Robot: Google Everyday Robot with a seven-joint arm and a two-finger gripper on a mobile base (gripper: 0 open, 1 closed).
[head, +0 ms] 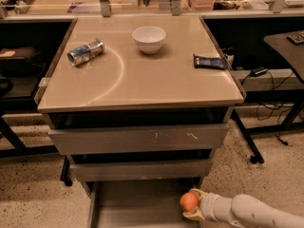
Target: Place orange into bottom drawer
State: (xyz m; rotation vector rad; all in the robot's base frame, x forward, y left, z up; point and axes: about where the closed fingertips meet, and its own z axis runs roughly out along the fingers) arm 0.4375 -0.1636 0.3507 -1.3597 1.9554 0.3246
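- The pincer [190, 204] sits low at the right of the view, at the end of a pale arm [247, 212] that comes in from the right.
- Its two fingers close on the orange [189, 201], one above the fruit and one below, so the orange is pinched between them.
- The bottom drawer [133, 205] is pulled open just left of the pincer, and the held orange hangs over its right side, near the right wall.
- Above the pincer, two upper drawers [140, 139] are pushed in.
- Higher up and well apart from the pincer, the worktop [142, 84] carries a white bowl [149, 38], a can [86, 52] lying on its side up to the left, and a dark packet [210, 61] almost straight above.
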